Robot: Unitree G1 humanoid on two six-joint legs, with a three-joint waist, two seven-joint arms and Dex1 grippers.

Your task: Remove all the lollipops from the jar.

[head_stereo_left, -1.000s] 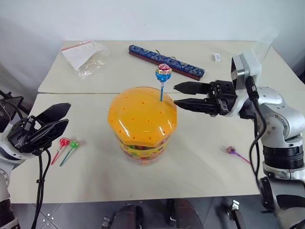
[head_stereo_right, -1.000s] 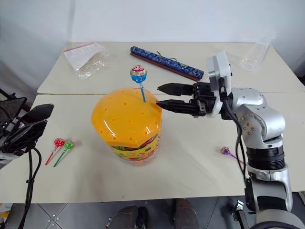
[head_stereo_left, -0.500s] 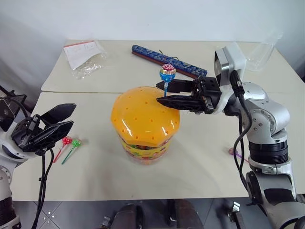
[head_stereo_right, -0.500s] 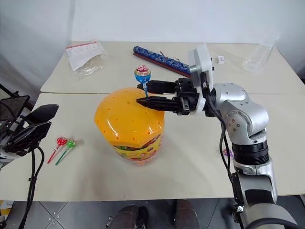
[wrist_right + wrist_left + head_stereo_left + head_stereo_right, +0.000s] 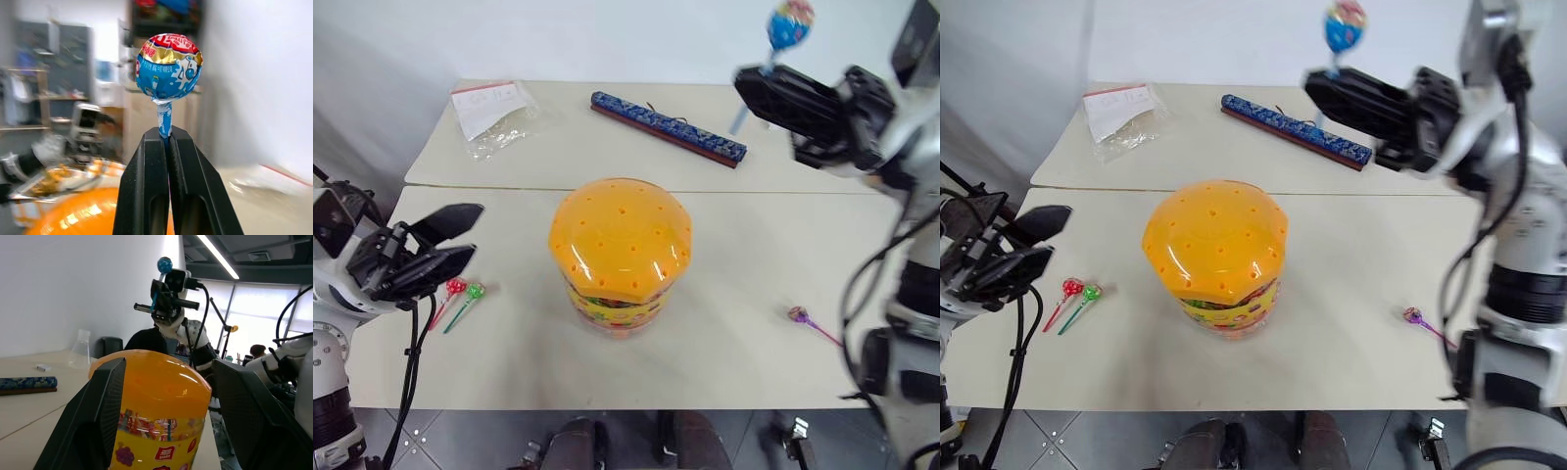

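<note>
Four lollipops out of jar [image 5: 621,253]: blue lollipop [image 5: 789,23] pinched by stick in right pincer [image 5: 751,90], raised high beyond jar; red [image 5: 454,287] and green [image 5: 475,291] on tabletop [image 5: 734,323] near wide-spread, empty left pincer [image 5: 450,240]; purple [image 5: 798,315] lying right of jar.

We see the jar [image 5: 620,250] as glossy orange plastic on its domed, hole-dotted lid, over a clear plastic body with printed labels. The blue lollipop [image 5: 168,67] wears a shiny, crinkled printed wrapper. The table [image 5: 734,323] looks matt, smooth and pale beige. The plastic bag [image 5: 494,116] appears thin, clear and wrinkled. The fingers [image 5: 146,191] of the right gripper [image 5: 165,134] look smooth, matt black.
</note>
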